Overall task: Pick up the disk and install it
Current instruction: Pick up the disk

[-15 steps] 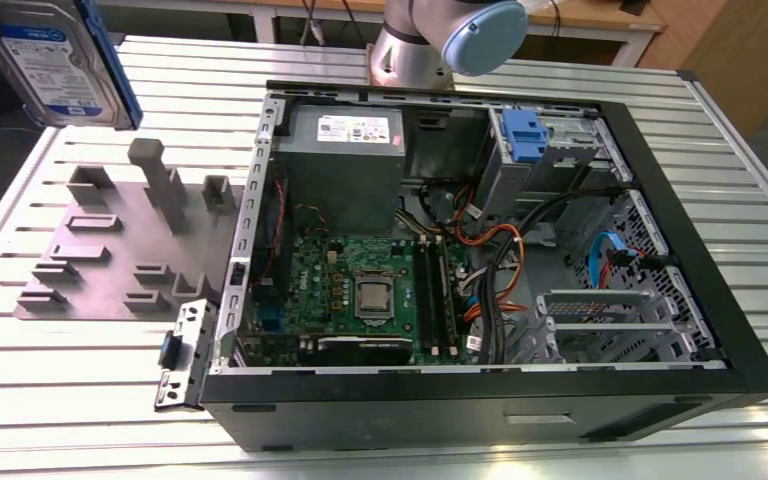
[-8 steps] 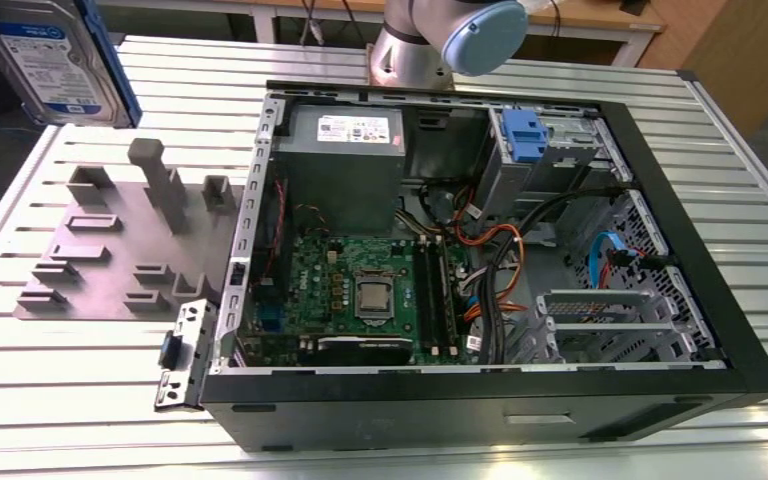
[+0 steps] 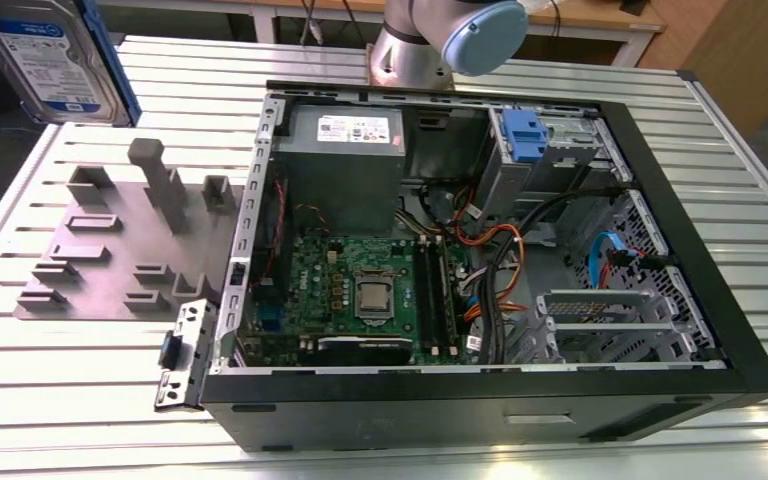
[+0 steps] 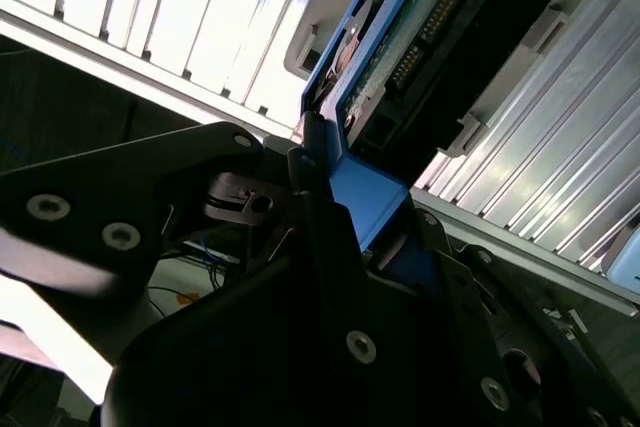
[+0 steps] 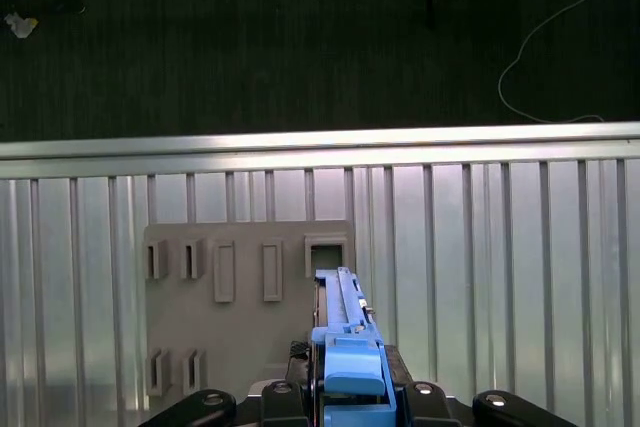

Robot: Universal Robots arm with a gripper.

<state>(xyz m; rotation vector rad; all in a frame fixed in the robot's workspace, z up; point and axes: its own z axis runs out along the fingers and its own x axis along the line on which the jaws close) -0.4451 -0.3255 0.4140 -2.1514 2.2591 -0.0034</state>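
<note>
Claw (image 4: pixel 365 209) clamped on the disk's (image 3: pixel 48 58) blue frame. Disk held on edge above the grey holder plate (image 5: pixel 240 327) on the surface (image 5: pixel 500 247), long axis running away from the claw. Open computer case (image 3: pixel 491 250) lies toward the exterior view's right.

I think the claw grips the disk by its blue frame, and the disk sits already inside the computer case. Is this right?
Not quite. The claw does grip the disk by its blue frame, but the disk is outside the computer case, near the grey fixture plate, as the exterior view shows.
</note>
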